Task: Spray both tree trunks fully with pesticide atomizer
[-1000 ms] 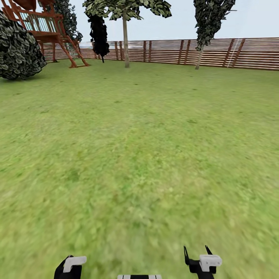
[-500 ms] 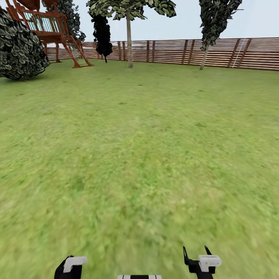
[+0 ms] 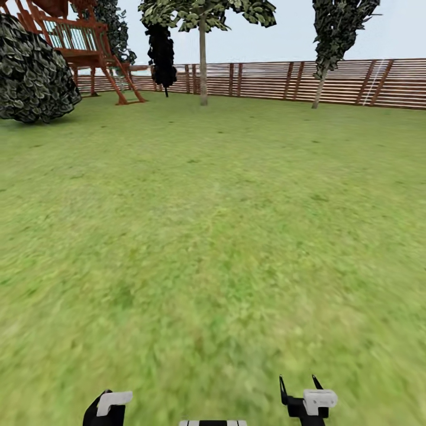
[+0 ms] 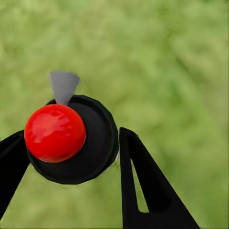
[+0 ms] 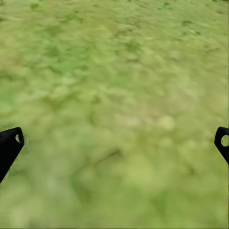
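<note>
The left gripper (image 4: 71, 152) is clamped on the pesticide atomizer (image 4: 71, 138), its red top up, above the grass (image 3: 213, 236). The right gripper (image 5: 114, 143) hangs spread wide with nothing between its fingers. Several trees (image 3: 203, 59) stand by the far fence (image 3: 266, 80).

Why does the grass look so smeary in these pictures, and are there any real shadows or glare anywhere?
Head view: the lawn is smeared and blotchy up close, finer toward the fence; light is flat, with only a faint dark patch under the bush and no glare. Left wrist view: the grass is a soft blur, while the red-topped black bottle is crisp with a small shine. Right wrist view: grass is blurry throughout.
</note>
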{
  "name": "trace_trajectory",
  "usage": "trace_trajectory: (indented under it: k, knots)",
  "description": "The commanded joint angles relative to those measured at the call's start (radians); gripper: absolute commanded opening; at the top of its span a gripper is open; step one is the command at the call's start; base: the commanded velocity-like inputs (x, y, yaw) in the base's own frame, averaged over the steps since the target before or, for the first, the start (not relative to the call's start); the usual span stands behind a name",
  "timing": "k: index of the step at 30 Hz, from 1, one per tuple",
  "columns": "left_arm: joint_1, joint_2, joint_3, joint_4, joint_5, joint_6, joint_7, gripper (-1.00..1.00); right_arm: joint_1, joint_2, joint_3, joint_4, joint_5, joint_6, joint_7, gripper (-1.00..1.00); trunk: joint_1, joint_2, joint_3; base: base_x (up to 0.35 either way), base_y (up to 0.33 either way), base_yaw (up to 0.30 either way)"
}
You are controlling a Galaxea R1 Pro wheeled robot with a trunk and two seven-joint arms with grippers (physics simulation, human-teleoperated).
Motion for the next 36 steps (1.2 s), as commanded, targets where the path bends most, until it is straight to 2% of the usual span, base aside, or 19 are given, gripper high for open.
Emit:
trace_trajectory:
  k: [1,8,25,36]
  knots:
    - [0.000,0.000,0.000,0.000,0.000,0.000,0.000,-1.00,0.000,0.000,0.000,0.000,0.000,0.000,0.000,1.00,0.000,0.000,0.001,0.339,0.001,0.158]
    - [0.000,-0.001,0.000,0.000,-0.001,0.000,0.000,-1.00,0.001,0.000,0.000,0.000,0.000,0.000,-0.001,1.00,0.000,0.000,0.010,0.340,0.000,0.133]
    - [0.000,-0.002,0.001,0.000,0.001,0.000,0.000,-1.00,0.013,0.000,0.000,0.000,0.000,-0.002,-0.001,1.00,0.000,0.000,0.020,0.340,0.000,0.003]
    - [0.000,-0.002,0.001,0.000,0.001,0.001,0.000,-1.00,0.020,0.000,0.000,0.000,0.000,-0.002,-0.001,1.00,0.000,0.000,0.036,0.340,0.000,0.042]
